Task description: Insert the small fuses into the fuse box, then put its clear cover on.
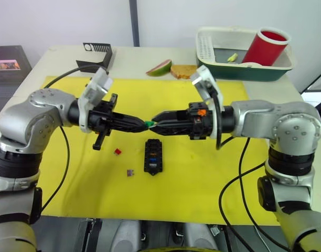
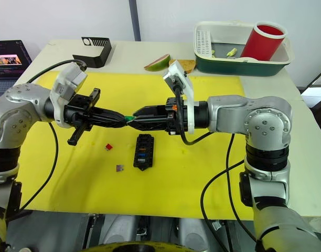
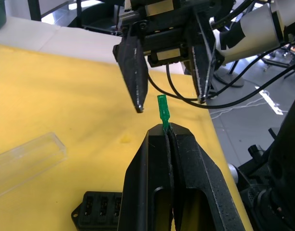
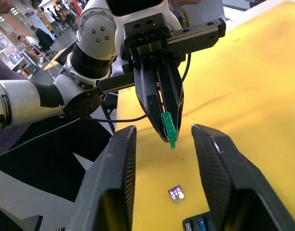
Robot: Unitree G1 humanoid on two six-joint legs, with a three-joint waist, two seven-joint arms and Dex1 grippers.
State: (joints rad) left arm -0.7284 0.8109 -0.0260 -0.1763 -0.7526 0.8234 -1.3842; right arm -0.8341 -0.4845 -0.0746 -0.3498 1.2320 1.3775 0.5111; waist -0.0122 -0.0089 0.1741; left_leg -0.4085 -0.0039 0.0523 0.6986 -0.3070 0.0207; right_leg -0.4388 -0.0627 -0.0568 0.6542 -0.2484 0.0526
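On the mat (image 1: 202, 178), the fuse box (image 1: 153, 156) sits centre; two fuses (image 1: 117, 151) (image 1: 130, 172) lie at its 9 o'clock; basin (image 1: 239, 71) at 1 o'clock

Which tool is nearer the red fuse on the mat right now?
Left. The left tool, shut on the green fuse, hangs just above and beside the red fuse; the open right tool sits farther over, above the fuse box.
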